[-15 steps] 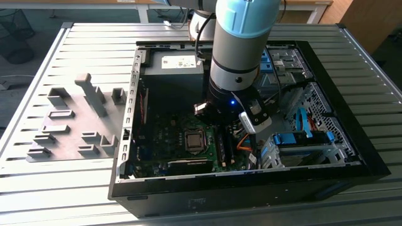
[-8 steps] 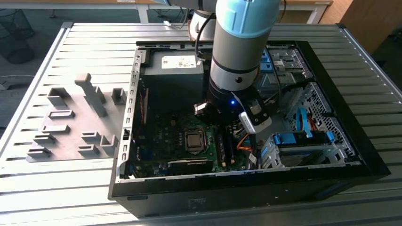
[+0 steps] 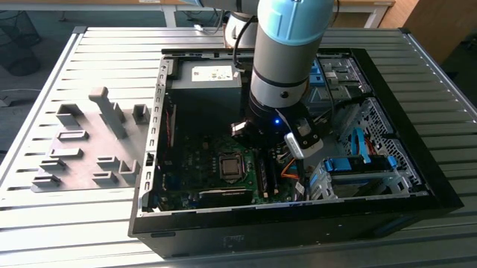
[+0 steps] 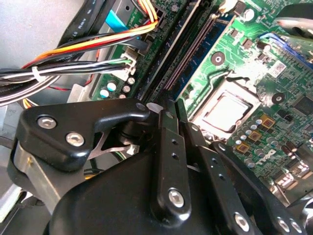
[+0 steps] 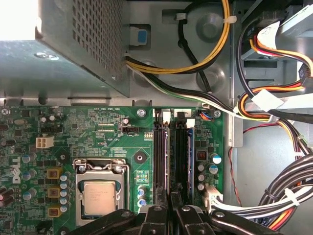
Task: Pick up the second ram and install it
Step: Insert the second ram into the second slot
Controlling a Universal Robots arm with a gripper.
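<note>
The second ram (image 5: 166, 156) appears to be the thin pale strip seen edge-on in the first wrist view, standing along one of the long memory slots (image 5: 182, 156) on the motherboard (image 5: 98, 127). This is a judgement, as only its narrow top edge shows. The hand (image 5: 171, 198) sits directly over that slot row. It is closed, but whether it is empty or pinching the stick cannot be told.

Such a stick is likely light and stiff but fragile. It is a flat board that should be held by its two long faces near the middle, away from the contact edge, and pushed straight down rather than twisted.

The open computer case (image 3: 439, 190) holds everything around it:

- The motherboard lies flat on the case floor.
- The processor (image 5: 100, 196) sits bare in its socket, just beside the slots.
- A perforated metal power supply (image 5: 73, 49) is beyond the board.
- Bundled cables (image 5: 274, 98) — yellow, orange, black and white — loop along the side near the slots.
- A drive cage with blue fittings (image 3: 358, 167) is on the exterior view's right.

The robot arm (image 3: 287, 56) reaches down into the case. Outside it, on the exterior view's left, a grey holder tray (image 3: 82, 162) with upright blocks rests on the slatted metal surface (image 3: 75, 223), well apart from the hand.
</note>
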